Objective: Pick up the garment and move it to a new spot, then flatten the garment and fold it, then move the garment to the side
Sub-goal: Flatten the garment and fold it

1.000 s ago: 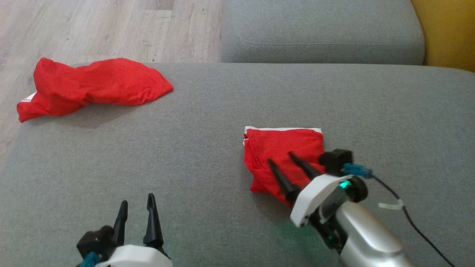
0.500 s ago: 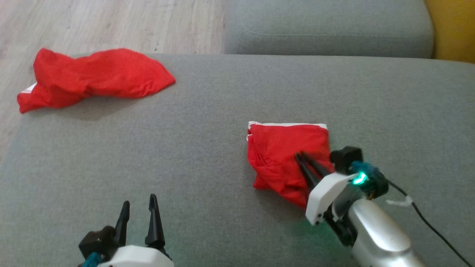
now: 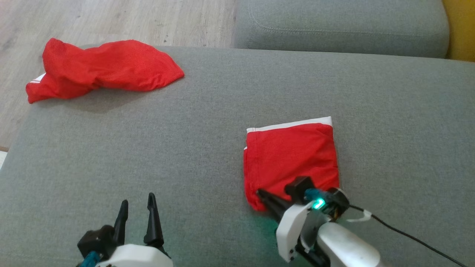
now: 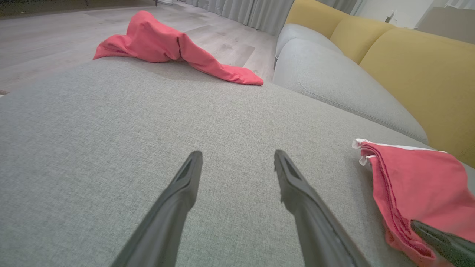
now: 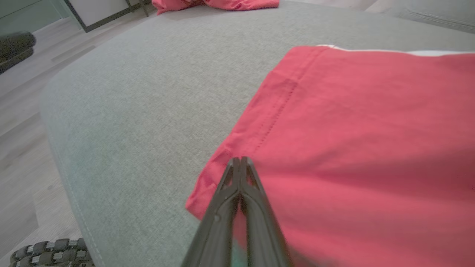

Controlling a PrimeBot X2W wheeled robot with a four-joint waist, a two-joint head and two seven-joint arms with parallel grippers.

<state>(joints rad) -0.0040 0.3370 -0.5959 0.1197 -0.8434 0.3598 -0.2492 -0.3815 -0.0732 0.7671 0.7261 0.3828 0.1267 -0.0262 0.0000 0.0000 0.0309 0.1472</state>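
Note:
A folded red garment (image 3: 291, 159) with a white hem along its far edge lies flat on the grey sofa seat (image 3: 148, 148). It also shows in the left wrist view as the garment (image 4: 419, 185) at the right, and close up as the garment (image 5: 352, 129) in the right wrist view. My right gripper (image 3: 259, 193) is shut, its tips (image 5: 240, 160) pressed together over the garment's near left corner; I see no cloth pinched between them. My left gripper (image 3: 137, 204) stands open over bare seat at the lower left, its fingers (image 4: 237, 155) apart with nothing between.
A second, crumpled red garment (image 3: 107, 68) lies at the seat's far left corner, hanging toward the wooden floor (image 3: 111, 18). A grey cushion (image 3: 341, 26) and yellow backrest (image 4: 408, 66) lie beyond. A black cable (image 3: 408, 233) trails from my right wrist.
My right gripper has shut and drawn back from the garment's middle to its near left corner. The garment now lies flatter and squarer. The head camera has shifted.

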